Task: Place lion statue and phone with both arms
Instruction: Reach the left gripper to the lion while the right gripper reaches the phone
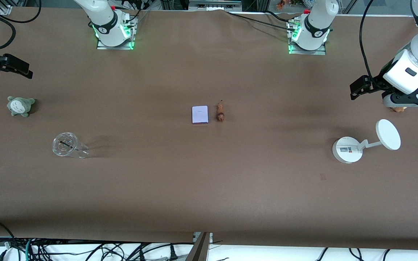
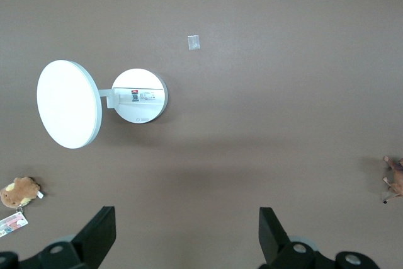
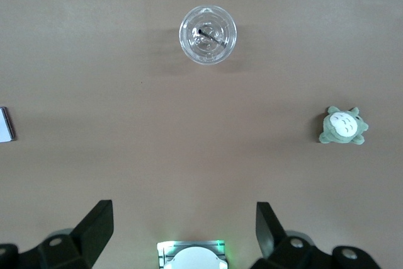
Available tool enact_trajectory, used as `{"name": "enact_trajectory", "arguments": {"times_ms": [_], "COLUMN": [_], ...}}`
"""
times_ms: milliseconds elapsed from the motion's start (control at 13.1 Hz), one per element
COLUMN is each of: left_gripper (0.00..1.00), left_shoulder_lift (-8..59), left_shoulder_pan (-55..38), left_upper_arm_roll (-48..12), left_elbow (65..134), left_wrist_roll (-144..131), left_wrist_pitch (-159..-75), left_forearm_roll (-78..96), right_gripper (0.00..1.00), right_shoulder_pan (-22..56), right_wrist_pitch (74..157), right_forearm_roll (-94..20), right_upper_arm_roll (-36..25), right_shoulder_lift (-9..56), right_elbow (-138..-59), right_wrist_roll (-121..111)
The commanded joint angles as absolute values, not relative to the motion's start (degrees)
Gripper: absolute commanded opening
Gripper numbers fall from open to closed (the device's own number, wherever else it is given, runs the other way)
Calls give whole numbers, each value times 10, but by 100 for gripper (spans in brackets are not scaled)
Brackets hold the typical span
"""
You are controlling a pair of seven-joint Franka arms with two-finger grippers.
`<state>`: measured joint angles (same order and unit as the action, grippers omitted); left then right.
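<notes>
The phone (image 1: 200, 114), a flat pale lavender rectangle, lies at the middle of the table. The lion statue (image 1: 220, 112), a tiny brown-orange figurine, lies right beside it toward the left arm's end. The lion shows at the edge of the left wrist view (image 2: 395, 181), and the phone's edge shows in the right wrist view (image 3: 5, 124). My left gripper (image 1: 357, 90) is open and empty, up over the left arm's end of the table (image 2: 187, 231). My right gripper (image 1: 22, 69) is open and empty, up over the right arm's end (image 3: 184, 228). Both are well away from the two things.
A white round-based stand with a disc (image 1: 365, 143) and a tan plush toy (image 1: 397, 108) sit at the left arm's end. A clear cup (image 1: 65, 145) and a grey-green plush (image 1: 20, 106) sit at the right arm's end. A small paper scrap (image 1: 323, 177) lies near the stand.
</notes>
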<state>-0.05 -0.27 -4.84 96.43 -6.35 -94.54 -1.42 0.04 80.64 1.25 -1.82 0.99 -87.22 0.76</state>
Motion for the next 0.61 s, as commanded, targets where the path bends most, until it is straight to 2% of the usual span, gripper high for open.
{"name": "enact_trajectory", "arguments": {"times_ms": [0,306,536], "left_gripper": [100,100,100], "left_shoulder_lift": [-6,-6,-6], "left_shoulder_pan": [-1,-1,-5], "left_upper_arm_roll": [-48,-48,-50], "left_elbow": [963,963,963], "left_wrist_roll": [-51,-52,-55], "left_wrist_pitch": [-939,-938,-904], "left_forearm_roll": [-2,-2,0], "right_gripper": [100,100,100], "right_shoulder_pan": [-3,-2,-2], "right_wrist_pitch": [798,798,800], "right_forearm_roll": [16,18,18], "right_upper_arm_roll": [-18,-18,-18], "right_shoulder_lift": [15,18,18], "right_elbow": [-860,-859,-859], "right_wrist_roll": [4,2,2]}}
